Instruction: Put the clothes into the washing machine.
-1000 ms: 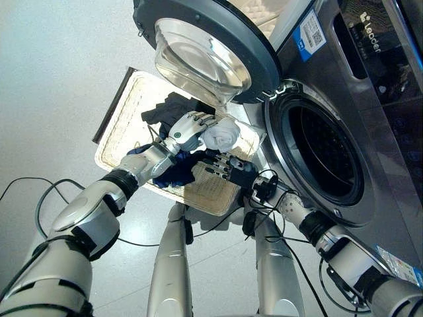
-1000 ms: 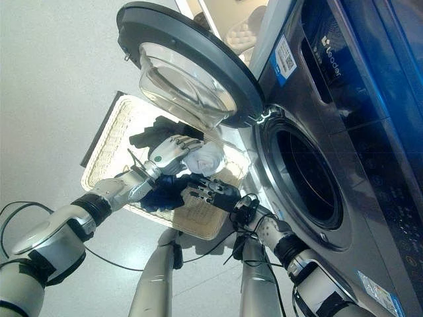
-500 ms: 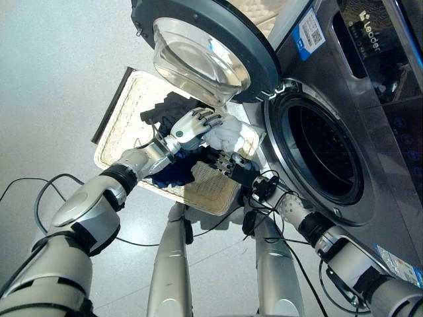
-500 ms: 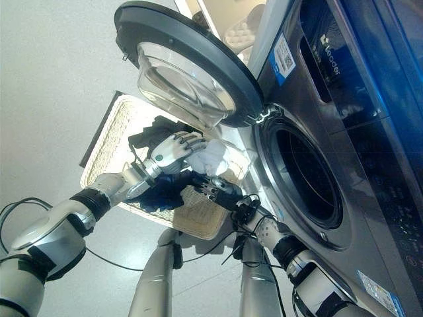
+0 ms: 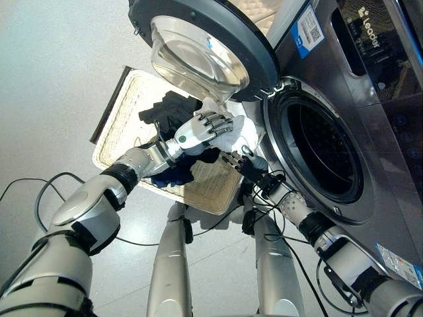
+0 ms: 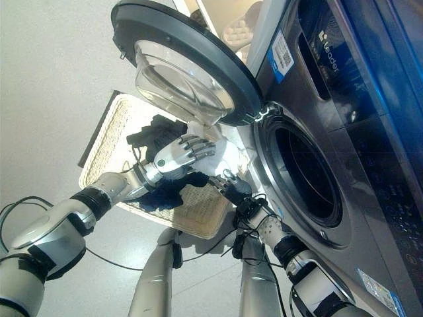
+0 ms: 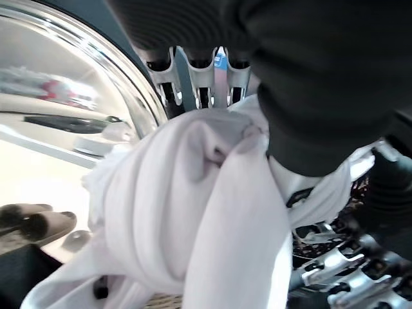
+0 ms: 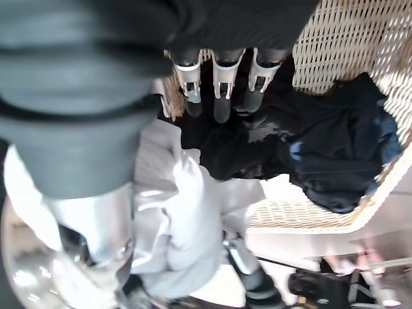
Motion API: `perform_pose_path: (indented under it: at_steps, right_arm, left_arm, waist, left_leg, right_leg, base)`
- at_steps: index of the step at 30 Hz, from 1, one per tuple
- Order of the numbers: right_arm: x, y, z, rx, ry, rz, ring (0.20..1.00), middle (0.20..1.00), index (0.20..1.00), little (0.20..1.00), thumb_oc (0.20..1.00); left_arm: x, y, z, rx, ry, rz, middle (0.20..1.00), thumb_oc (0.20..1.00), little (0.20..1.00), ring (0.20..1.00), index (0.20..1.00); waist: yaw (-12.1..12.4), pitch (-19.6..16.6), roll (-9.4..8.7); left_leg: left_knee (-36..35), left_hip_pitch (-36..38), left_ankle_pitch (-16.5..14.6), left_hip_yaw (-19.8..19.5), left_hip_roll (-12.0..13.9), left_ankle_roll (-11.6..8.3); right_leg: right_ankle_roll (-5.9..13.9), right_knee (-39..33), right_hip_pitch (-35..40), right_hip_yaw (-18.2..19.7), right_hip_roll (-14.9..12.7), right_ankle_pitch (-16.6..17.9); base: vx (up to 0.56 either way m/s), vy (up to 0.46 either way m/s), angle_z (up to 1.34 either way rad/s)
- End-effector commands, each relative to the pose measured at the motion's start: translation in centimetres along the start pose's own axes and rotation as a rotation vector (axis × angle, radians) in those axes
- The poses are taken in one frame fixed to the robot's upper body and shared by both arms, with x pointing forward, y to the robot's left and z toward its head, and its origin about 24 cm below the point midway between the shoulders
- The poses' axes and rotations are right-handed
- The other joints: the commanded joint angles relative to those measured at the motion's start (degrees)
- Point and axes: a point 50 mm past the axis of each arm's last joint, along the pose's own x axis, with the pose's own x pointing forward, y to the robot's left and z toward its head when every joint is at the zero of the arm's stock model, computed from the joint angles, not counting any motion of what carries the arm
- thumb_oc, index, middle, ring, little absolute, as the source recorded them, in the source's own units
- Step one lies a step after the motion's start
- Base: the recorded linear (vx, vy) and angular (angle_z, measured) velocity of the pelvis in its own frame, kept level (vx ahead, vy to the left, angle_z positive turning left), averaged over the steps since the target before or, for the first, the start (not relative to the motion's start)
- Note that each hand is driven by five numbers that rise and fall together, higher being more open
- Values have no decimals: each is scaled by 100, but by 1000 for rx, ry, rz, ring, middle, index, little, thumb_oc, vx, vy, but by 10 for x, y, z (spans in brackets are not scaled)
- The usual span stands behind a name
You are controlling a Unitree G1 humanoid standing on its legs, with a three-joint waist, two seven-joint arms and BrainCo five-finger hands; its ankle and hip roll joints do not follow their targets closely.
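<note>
My left hand is shut on a white cloth and holds it up above the wicker basket's right end, just under the open door and left of the washing machine's drum opening. In the left wrist view the white cloth bulges from under the curled fingers. My right hand sits just below the cloth at the basket's rim, fingers straight and holding nothing. Black clothes and a dark blue garment lie in the basket.
The round glass door stands swung open over the basket's far end. The machine's dark front panel rises on the right. The basket rests on a pale floor to the left of the machine.
My left hand has lifted the white cloth up and to the right, toward the drum opening. My right hand has moved down and a little to the right, under the cloth.
</note>
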Motion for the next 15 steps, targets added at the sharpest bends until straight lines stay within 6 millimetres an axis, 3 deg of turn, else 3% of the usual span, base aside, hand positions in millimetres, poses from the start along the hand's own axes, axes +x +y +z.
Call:
perform_pose_path:
  at_steps: [1, 8, 15]
  right_arm:
    - [-1, 1, 47, 43, -202, -24, 1000, 1000, 1000, 1000, 1000]
    - [-3, -5, 56, 95, -245, -73, 1000, 1000, 1000, 1000, 1000]
    - [6, 4, 56, 123, -248, -57, 1000, 1000, 1000, 1000, 1000]
  left_arm:
    - [7, 4, 21, -66, -169, 62, 200, 200, 200, 200, 200]
    - [10, 6, 31, -98, -276, 56, 200, 200, 200, 200, 200]
    - [15, 5, 43, -123, -373, 47, 200, 200, 200, 200, 200]
  waist:
    - [-58, -140, 342]
    - [-48, -140, 361]
    - [-34, -140, 347]
  left_leg:
    - [-55, -268, -1, 288, -353, -98]
    - [-59, -225, -57, 282, -348, -81]
    - [-55, -276, -42, 241, -360, -53]
  right_leg:
    - [768, -59, 135, -290, 18, -75]
    - [798, -33, 147, -268, 13, -92]
    - [807, -24, 86, -250, 16, -40]
  base:
    - [0, 0, 0]
    - [3, -3, -2]
    - [0, -4, 0]
